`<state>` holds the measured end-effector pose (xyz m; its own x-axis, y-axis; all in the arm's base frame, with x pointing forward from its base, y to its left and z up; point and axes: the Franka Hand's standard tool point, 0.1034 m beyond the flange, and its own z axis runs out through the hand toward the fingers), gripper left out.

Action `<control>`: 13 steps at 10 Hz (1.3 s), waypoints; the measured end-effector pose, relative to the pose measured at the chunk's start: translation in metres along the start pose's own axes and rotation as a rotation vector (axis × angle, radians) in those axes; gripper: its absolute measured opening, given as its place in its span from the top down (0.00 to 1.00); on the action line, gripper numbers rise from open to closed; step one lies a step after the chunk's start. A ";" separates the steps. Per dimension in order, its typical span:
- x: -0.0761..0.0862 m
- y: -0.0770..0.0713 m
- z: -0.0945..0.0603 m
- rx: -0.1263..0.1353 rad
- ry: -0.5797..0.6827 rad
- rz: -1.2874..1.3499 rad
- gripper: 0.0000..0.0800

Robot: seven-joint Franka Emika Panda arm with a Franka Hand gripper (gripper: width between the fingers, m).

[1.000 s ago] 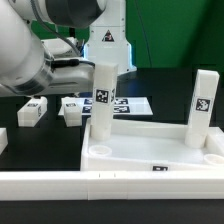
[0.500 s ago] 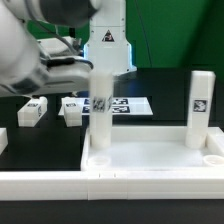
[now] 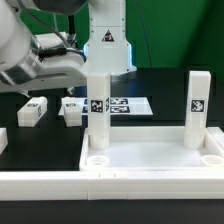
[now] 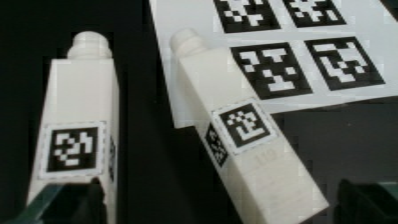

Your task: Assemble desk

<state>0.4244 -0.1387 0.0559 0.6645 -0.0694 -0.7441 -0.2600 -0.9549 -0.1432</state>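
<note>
The white desk slab (image 3: 150, 150) lies at the front with its raised rim up. Two white legs stand upright in its far corners, one on the exterior view's left (image 3: 98, 110) and one on its right (image 3: 200, 105). Two loose legs (image 3: 32, 110) (image 3: 72, 108) lie on the black table behind. In the wrist view they lie side by side (image 4: 80, 130) (image 4: 240, 140), tags up. My gripper (image 3: 82, 70) (image 4: 214, 205) hangs open and empty above them. Its fingers (image 4: 63, 207) show far apart, in the bottom corners of that view.
The marker board (image 3: 128, 105) (image 4: 294, 40) lies flat just beyond the loose legs; one leg's tip overlaps it in the wrist view. A long low white rail (image 3: 100, 185) runs along the front. Two round sockets (image 3: 97, 157) (image 3: 212, 157) in the slab's near corners hold nothing.
The leg on the exterior view's left was tilted a second ago and now stands upright. My arm has barely moved.
</note>
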 end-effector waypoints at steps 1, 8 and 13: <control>0.002 -0.007 0.005 -0.006 -0.010 -0.006 0.19; 0.003 -0.016 0.033 -0.014 -0.077 -0.065 0.19; 0.011 -0.014 0.040 -0.019 -0.067 -0.095 0.19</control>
<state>0.4078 -0.1149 0.0237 0.6372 0.0408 -0.7696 -0.1838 -0.9617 -0.2032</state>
